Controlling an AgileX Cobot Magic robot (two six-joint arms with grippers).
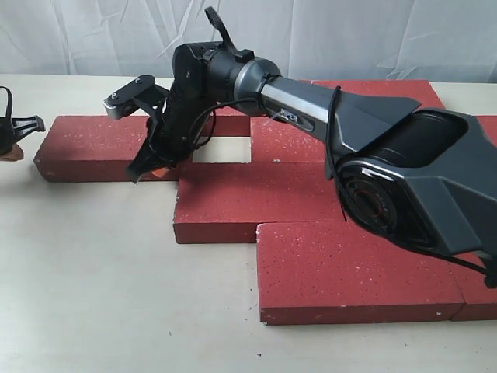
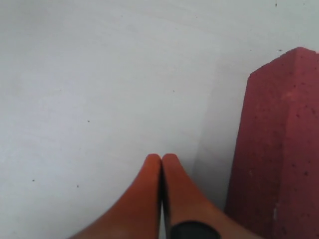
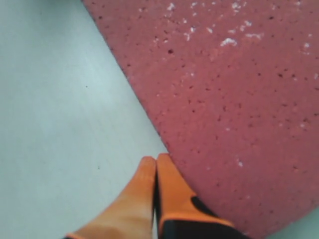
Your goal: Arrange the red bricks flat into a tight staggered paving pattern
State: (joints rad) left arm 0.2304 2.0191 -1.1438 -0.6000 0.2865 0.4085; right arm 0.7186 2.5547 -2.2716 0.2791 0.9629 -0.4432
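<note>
Right gripper [image 3: 156, 162] is pinched shut, empty, tips set at the near edge of the leftmost brick [image 1: 89, 140], likely for nudging it tight. Left gripper [image 2: 161, 162] is also shut, empty, beside that brick's end. Remaining red bricks [image 1: 256, 203] are laid flat to its right.

Pale tabletop [image 1: 93, 295], perhaps white curtain [image 1: 93, 31] behind
</note>
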